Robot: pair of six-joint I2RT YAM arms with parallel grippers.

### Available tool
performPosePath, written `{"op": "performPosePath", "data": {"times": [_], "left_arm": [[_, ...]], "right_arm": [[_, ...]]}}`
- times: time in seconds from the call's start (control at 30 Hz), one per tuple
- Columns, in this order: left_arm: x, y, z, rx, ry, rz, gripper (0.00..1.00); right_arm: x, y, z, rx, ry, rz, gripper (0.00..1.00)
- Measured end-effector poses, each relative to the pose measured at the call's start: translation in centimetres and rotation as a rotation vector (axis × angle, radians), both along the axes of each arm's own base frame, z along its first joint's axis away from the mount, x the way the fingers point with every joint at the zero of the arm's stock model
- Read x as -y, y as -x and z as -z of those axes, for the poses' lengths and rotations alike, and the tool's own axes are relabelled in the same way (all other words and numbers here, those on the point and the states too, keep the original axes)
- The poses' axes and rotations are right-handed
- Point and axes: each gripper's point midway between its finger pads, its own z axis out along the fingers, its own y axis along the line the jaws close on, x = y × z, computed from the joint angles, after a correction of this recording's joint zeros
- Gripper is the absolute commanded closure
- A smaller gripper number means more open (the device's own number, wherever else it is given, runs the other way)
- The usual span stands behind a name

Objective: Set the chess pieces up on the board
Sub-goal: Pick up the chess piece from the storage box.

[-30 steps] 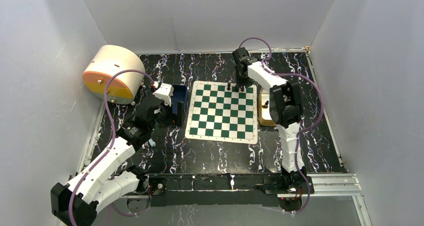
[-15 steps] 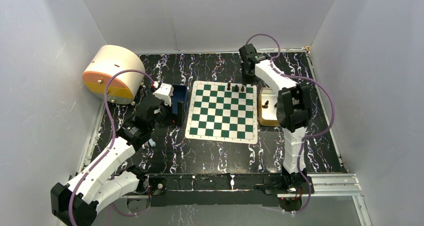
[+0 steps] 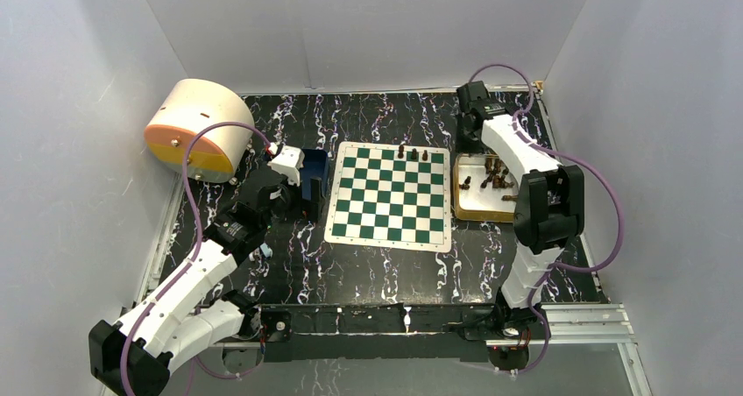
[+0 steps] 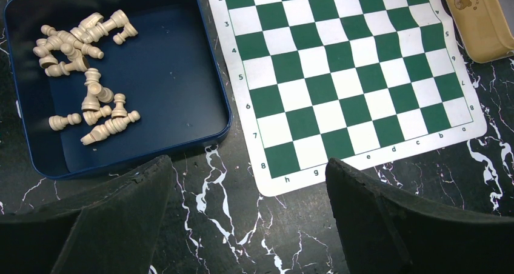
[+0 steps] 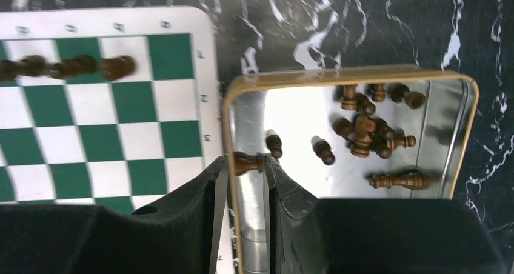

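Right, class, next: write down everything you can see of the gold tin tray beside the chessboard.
The gold tray is a shallow rectangular tin with rounded corners, a gold rim and a mirror-bright floor. It lies flat on the black marbled table, close beside the board's right edge. Roughly a dozen dark brown chess pieces lie in it, most clustered at one end. The right pincer hovers over its board-side rim, narrowly open.
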Motion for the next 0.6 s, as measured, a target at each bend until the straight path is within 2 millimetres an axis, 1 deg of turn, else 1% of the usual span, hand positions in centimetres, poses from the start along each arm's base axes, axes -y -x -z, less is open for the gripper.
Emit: {"op": "performPosePath", "data": {"times": [0.1,0.23,0.43,0.6], "left_arm": [[0.0,0.0,0.0,0.000,0.000,0.000,0.06],[0.0,0.0,0.0,0.000,0.000,0.000,0.07],[0.0,0.0,0.0,0.000,0.000,0.000,0.06],[0.0,0.0,0.0,0.000,0.000,0.000,0.07]], "right_arm": [[1.9,1.0,1.9,-0.049,0.002,0.035,0.64],[3.3,2.3,3.8,-0.101,-0.004,0.060,0.64],[3.4,2.4,4.7,-0.107,-0.044,0.060,0.62],[3.2,2.3,5.0,-0.105,-0.068,0.061,0.62]]}}
